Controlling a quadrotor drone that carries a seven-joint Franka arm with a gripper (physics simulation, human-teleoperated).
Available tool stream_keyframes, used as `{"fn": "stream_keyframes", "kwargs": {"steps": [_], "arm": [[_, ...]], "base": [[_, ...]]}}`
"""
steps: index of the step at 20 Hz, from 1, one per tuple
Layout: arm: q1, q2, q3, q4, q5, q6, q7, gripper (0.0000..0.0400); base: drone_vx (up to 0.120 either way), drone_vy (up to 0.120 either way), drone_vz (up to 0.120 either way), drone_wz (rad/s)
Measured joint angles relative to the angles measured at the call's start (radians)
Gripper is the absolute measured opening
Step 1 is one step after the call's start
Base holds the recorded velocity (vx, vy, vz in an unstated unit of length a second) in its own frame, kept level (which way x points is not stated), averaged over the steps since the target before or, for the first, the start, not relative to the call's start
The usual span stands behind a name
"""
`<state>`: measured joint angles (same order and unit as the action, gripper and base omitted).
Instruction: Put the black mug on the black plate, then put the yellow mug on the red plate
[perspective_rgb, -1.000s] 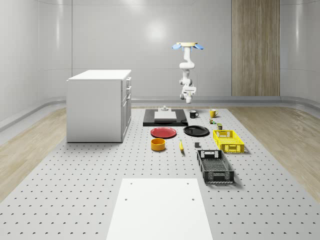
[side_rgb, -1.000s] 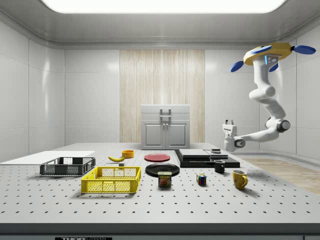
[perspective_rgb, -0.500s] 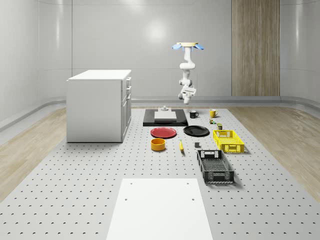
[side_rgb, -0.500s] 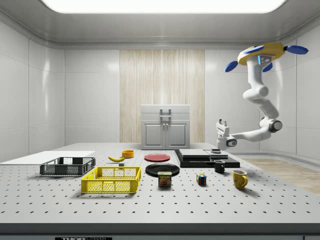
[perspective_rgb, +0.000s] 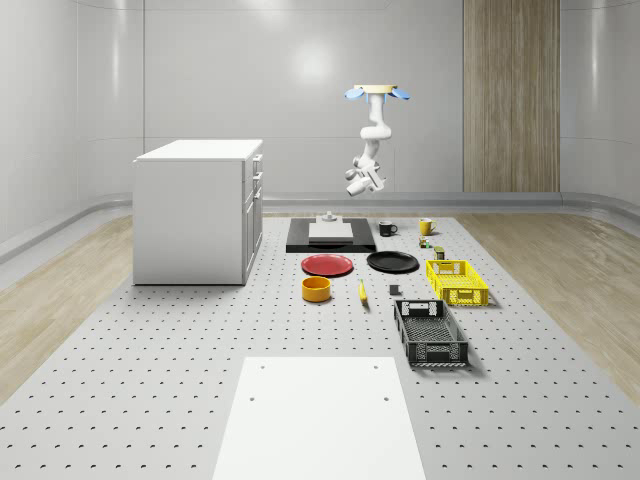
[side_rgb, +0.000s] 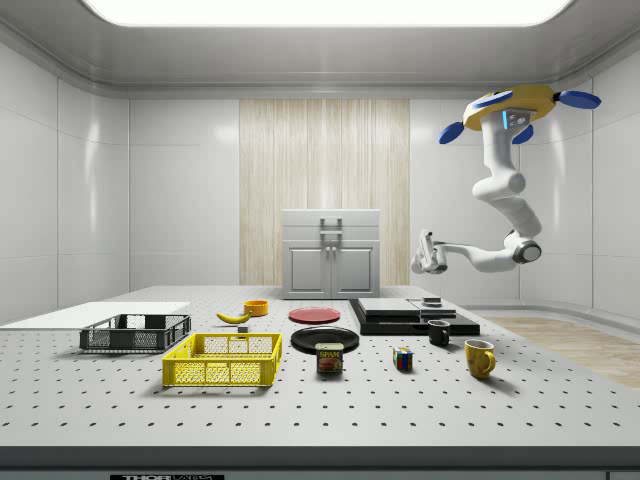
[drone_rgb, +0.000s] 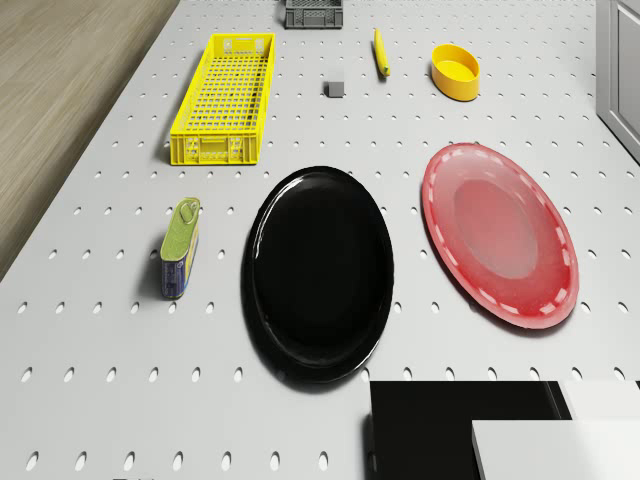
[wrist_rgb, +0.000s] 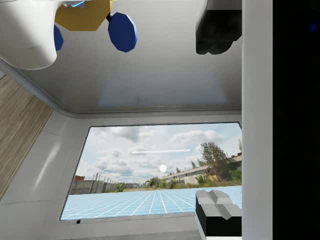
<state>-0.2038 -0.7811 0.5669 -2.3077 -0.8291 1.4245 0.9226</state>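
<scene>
Since the earlier frames the arm (side_rgb: 497, 205) has swung its gripper (side_rgb: 428, 254) up and toward the side view's left, and the drone (side_rgb: 515, 104) has drifted the same way. It hovers high beyond the table's far end, arm bent at the elbow, gripper well above the black slab (side_rgb: 412, 314); whether its fingers are wide or narrow I cannot tell. Below, the black mug (side_rgb: 439, 333) stands just right of the slab, the yellow mug (side_rgb: 479, 358) farther right. Nearer lie the black plate (drone_rgb: 318, 272) and red plate (drone_rgb: 499, 232), side by side, with a can (drone_rgb: 181, 246) and a yellow crate (drone_rgb: 224, 96) close by.
</scene>
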Motion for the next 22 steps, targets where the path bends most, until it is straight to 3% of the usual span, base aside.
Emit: {"fn": "stream_keyframes", "kwargs": {"steps": [4, 9, 15, 22], "arm": [[-0.148, -0.057, 0.249, -0.257, -0.452, -0.008, 0.143, 0.04], [-0.411, -0.125, 0.472, -0.488, -0.891, -0.106, 0.361, 0.04], [-0.658, -0.195, 0.605, -0.571, -1.102, -0.22, 0.529, 0.04], [-0.783, -0.253, 0.666, -0.587, -1.153, -0.259, 0.612, 0.04]], "base": [[0.0, 0.0, -0.12, 0.0], [0.0, 0.0, -0.12, 0.0], [0.0, 0.0, -0.12, 0.0], [0.0, 0.0, -0.12, 0.0]]}}
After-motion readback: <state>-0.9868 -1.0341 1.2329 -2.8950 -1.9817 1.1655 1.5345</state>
